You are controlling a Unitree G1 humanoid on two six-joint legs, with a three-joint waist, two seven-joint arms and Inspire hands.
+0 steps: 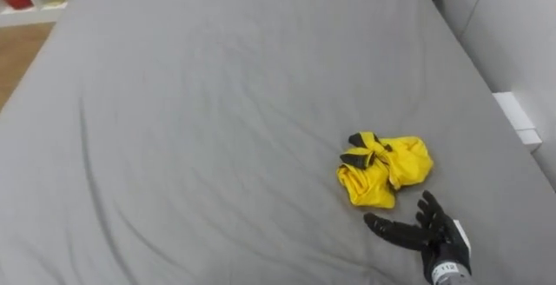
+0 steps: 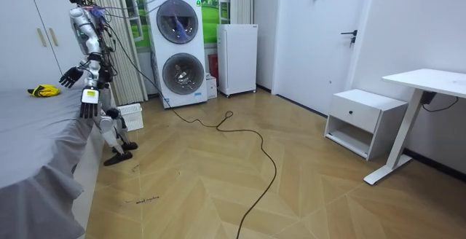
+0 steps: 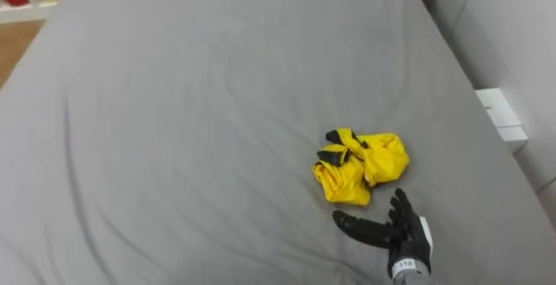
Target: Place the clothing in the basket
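Right now you have the robot standing at the side of the grey bed [image 1: 174, 129], facing across it; in the room view the bed fills the left and the robot is at its far edge. The piece of clothing you are after, a crumpled yellow garment [image 1: 384, 170] with black trim, lies on the sheet to the right and fairly near. It is bunched into a loose heap and nothing holds it.

Your right hand [image 1: 439, 237] is on the near side of that garment, just beside it but apart from it. Its fingers are straight and spread, with the thumb pointing left, and they grip nothing. In the room view you can see this hand held out over the bed's edge towards the garment rather than resting on the sheet.

Your left hand [image 2: 89, 106] hangs low at the robot's side, by the edge of the mattress. From that distance you cannot tell whether it is open or closed.

Your basket [image 2: 132, 116], white and slatted, sits on the wooden floor just behind the robot's legs, between them and the stacked washing machines [image 2: 177, 49], well apart from the garment.
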